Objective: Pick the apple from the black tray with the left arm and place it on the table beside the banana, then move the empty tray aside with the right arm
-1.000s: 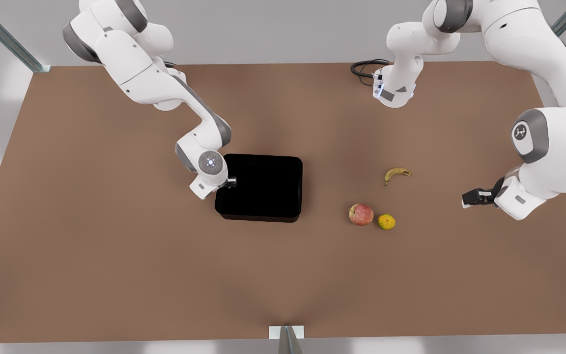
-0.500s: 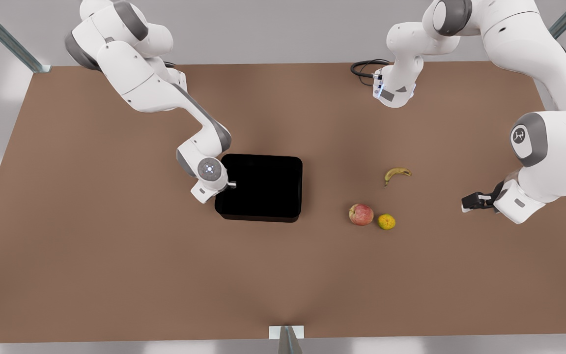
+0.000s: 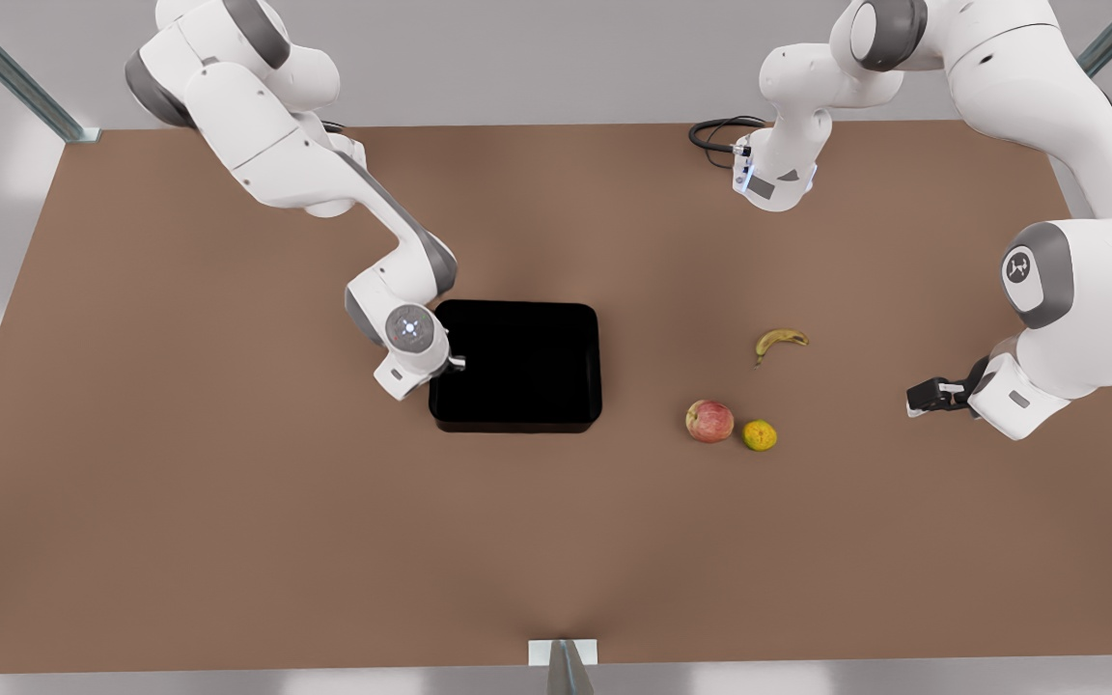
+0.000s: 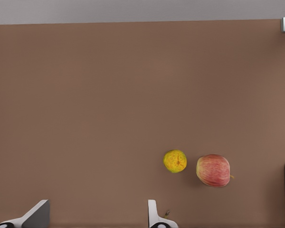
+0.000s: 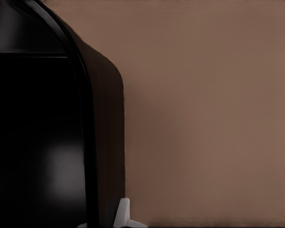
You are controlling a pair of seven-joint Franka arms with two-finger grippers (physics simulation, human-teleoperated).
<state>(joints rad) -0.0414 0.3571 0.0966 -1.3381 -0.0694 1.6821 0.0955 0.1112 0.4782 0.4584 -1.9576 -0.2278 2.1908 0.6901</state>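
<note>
Even, soft overhead light; the desk (image 3: pixel 228 502) shows faint shadows, and the black tray (image 5: pixel 38 142) carries a dull grey sheen.

I find no legible text, numbers or brand names. My one sign is a small emblem on the grey joint cap (image 3: pixel 1027 266) of my left arm, unreadable.

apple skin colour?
The apple is red with a yellow-green blush; the left wrist view shows it best.
</note>
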